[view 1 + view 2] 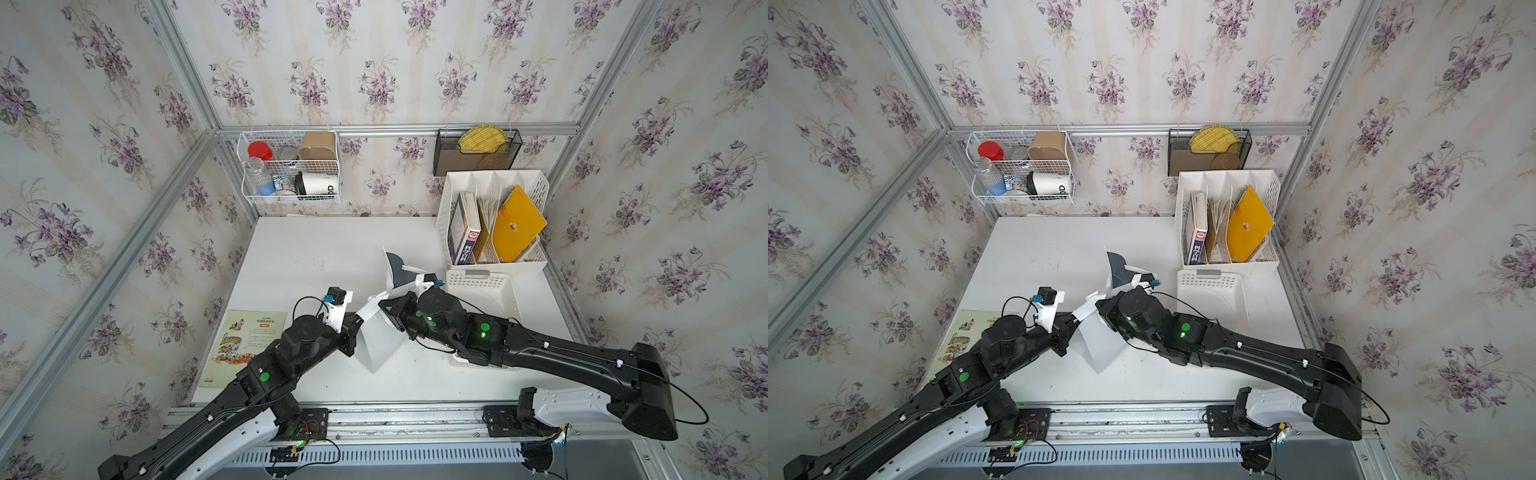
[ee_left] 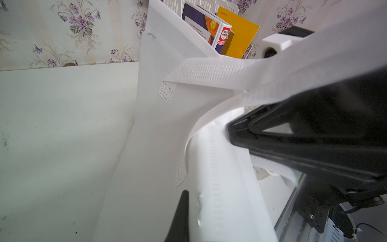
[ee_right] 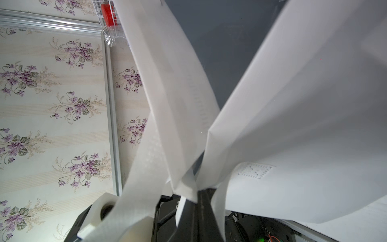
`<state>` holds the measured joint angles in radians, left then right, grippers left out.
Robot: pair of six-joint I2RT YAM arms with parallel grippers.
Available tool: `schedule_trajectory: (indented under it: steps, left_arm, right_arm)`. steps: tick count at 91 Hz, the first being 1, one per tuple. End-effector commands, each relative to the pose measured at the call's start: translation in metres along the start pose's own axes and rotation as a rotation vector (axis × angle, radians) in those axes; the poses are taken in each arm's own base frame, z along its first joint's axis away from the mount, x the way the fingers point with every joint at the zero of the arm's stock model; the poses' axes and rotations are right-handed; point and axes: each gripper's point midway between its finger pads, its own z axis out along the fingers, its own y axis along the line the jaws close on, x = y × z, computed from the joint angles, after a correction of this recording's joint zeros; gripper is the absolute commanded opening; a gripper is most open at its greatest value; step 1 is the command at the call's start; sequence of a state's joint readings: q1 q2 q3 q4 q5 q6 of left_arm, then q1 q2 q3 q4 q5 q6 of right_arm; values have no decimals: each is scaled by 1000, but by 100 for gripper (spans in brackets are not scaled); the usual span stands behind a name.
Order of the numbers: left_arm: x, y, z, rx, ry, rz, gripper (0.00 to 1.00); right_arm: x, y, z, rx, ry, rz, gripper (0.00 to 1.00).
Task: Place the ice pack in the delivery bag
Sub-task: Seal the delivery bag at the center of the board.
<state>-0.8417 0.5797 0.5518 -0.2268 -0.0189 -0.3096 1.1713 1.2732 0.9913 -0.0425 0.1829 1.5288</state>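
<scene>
Left hand [image 1: 354,326] pinched shut on delivery bag [image 1: 380,340] rim; bag mid tabletop [image 1: 311,257], mouth facing far side; right hand [image 1: 386,309] clamped on opposite rim; ice pack not visible anywhere; step looks like opening bag; next likely needs one hand freed to find pack.

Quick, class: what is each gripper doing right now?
Left gripper: closed on the bag, at its edge.
Right gripper: closed, pinching the bag's rim.
</scene>
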Motion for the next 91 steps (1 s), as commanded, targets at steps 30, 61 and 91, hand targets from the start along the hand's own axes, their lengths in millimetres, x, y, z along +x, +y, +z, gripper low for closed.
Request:
schedule_trajectory:
  steps: [30, 61, 91]
  left_arm:
    - [-13, -29, -7, 174, -60, -108, 0]
    - [-14, -18, -14, 130, -114, -131, 14]
    - [-19, -16, -12, 117, -133, -126, 27]
  right_arm:
    - [-11, -23, 6, 36, -73, -83, 0]
    - [-19, -15, 0, 2, -113, -114, 0]
    - [-14, -15, 4, -1, -93, -114, 0]
